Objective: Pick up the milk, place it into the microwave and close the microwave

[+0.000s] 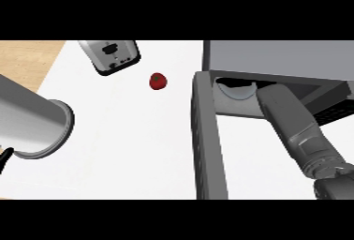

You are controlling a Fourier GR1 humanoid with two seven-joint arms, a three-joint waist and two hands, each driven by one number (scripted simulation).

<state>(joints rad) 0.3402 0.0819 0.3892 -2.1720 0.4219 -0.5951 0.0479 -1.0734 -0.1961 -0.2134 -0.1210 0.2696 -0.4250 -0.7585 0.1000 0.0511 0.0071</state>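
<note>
The white surface (124,140) holds a big grey microwave (276,56) at the far right. Its door (207,140) is wide open and sticks out toward the robot. The right arm (290,122) goes into the opening, just beside the door. If the door swings now, it hits that arm, so I think the arm has to come out first. If the arm comes out crooked, it could bump the door or the microwave's wall. The left arm (31,122) is at the far left, well apart from all this. Only a black bit of the left hand (5,157) shows at the edge, so I cannot tell if it is open or closed. The right hand is deep inside and hidden, so I cannot tell if it is open, closed or holding something. A pale plate (239,93) lies inside, partly behind the arm. A toaster (110,56) and a small red thing (158,80) sit near each other at the back, away from the door, so they should not get in the way. The milk does not show. My guess is that it is inside, behind the arm. It could tip over if it is let go while leaning, or get dragged back out. I cannot tell which way its top points, or if its long side stands up or lies flat.
</note>
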